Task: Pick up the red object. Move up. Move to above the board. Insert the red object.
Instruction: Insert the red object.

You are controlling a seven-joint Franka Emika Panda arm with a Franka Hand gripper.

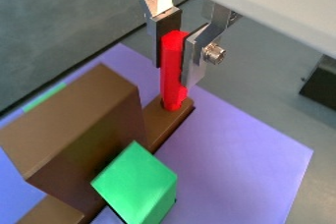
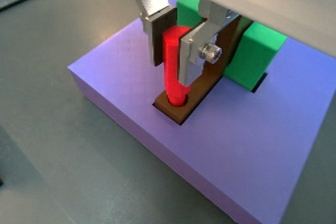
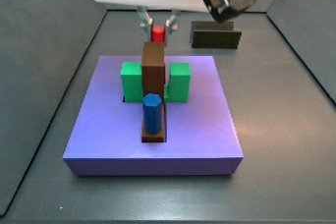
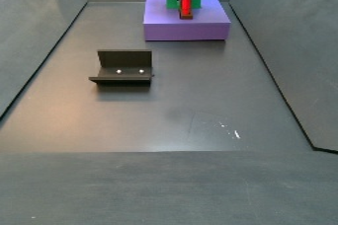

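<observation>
One pincer over one board; one red object, one fixture.

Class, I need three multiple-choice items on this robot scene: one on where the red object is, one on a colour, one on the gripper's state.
1. Where is the red object?
A. lying on the floor
B. upright on the board, lower end in the brown strip
C. on the fixture

2. What colour is the peg at the strip's other end?
A. blue
B. yellow
C. white

3. The gripper, above the board, is:
A. wide open
B. out of view
C. closed on the red object

Answers: B, both wrist views show it standing there; A, a side view shows it blue; C, its fingers flank the rod.
</observation>
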